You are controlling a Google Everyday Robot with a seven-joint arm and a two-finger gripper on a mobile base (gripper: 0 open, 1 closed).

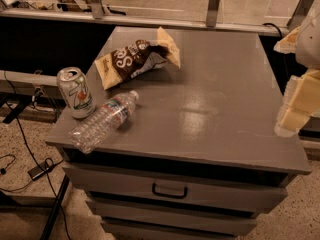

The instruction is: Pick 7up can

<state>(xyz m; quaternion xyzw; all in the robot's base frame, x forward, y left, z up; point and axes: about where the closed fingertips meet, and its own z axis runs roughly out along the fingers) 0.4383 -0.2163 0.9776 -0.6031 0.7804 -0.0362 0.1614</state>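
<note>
Evidently unreached, the 7up can stands upright at left; our gripper hangs far right, fully open.

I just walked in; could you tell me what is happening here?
The robot is to pick the 7up can, standing upright and untouched near the left edge of the grey cabinet. Its pincer is at the right edge of view, apart from the can. A water bottle lies beside the can, a snack bag behind.
</note>
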